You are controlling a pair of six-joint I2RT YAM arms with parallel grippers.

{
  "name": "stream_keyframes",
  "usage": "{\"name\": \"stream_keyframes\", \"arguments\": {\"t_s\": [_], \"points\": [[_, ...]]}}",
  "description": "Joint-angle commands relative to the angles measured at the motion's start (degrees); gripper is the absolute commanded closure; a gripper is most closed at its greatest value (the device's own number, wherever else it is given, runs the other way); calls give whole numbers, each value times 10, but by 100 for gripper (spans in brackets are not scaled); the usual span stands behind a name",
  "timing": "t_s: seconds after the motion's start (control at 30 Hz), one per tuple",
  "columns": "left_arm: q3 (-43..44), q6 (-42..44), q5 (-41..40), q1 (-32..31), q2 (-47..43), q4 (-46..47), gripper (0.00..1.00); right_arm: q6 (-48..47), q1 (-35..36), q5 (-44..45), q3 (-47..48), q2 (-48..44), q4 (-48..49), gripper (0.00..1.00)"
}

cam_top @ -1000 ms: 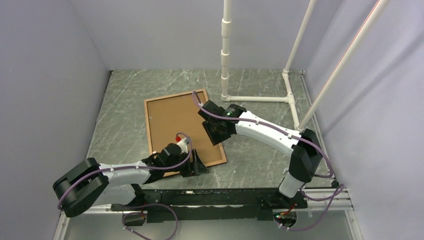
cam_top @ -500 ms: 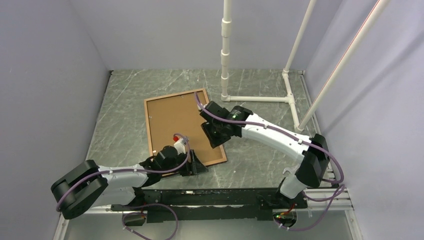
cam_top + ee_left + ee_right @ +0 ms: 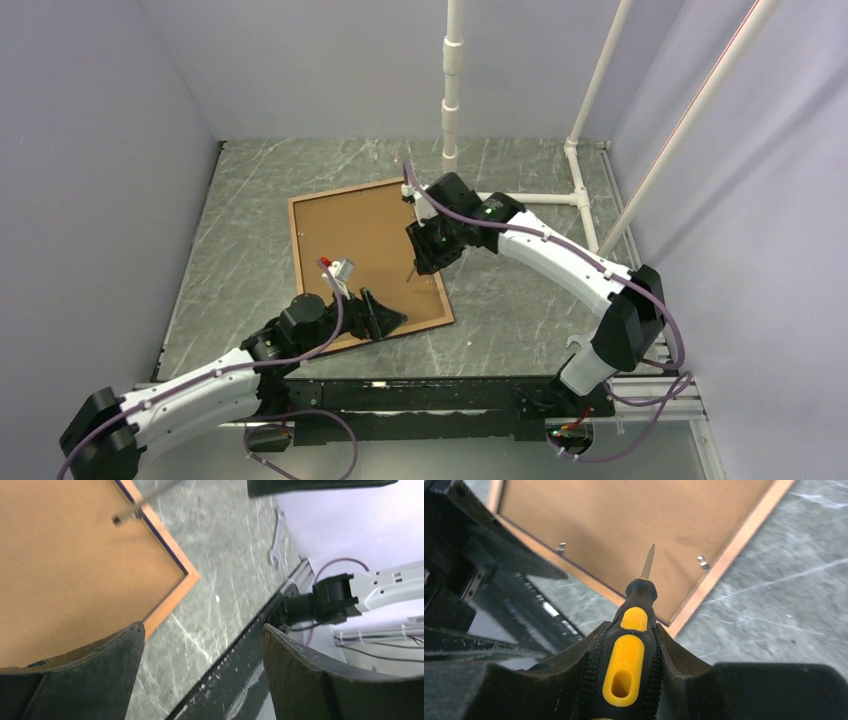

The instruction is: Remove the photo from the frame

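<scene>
the right fingers [image 3: 633, 627] are pinched on the yellow-and-black handle of a screwdriver [image 3: 626, 672]. its thin blade points down at the photo [image 3: 634, 520]; whether the tip touches cannot be told. the left fingers [image 3: 202, 626] are spread wide with nothing between them. one finger crosses the board's near edge in its own view and the other hangs over the black rail at the table's edge.

the photo lies face down, so only its plain brown hardboard back shows. it sits inside the frame [image 3: 172, 600], which from behind is a narrow orange-tan border with a thin navy line along its inner edge. two small metal tabs [image 3: 701, 562] stand on the board by its edges.

from above, the frame lies flat near the middle of the table, turned slightly off square. the left fingers are at its 5 o'clock corner and the right fingers are over its 3 o'clock edge. a white pipe stand [image 3: 452, 100] rises at the table's 1 o'clock.

only the right wrist view shows the handle's colours and both tabs. only the left wrist view shows the navy line, and it also gives a close look at a small spanner [image 3: 274, 545] lying on the table.
</scene>
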Motion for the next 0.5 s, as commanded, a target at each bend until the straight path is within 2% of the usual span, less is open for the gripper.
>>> {"name": "stream_keyframes", "arguments": {"t_s": [0.0,0.13,0.33,0.4,0.43,0.47], "points": [[57,107,-112,1,-58,-115,10,-39,-26,-241,6,-36,42,100],[94,164,-129,2,-65,-162,9,-46,-25,-320,4,-32,37,100],[100,220,-9,1,-24,-109,13,-42,-17,-366,-17,-45,54,100],[95,219,25,2,-9,-86,20,-35,-17,-364,-20,-47,59,100],[92,216,36,1,-3,-73,30,-31,-16,-362,-21,-49,63,100],[89,214,42,1,2,-64,45,-23,-16,-358,-23,-50,70,100]]}}
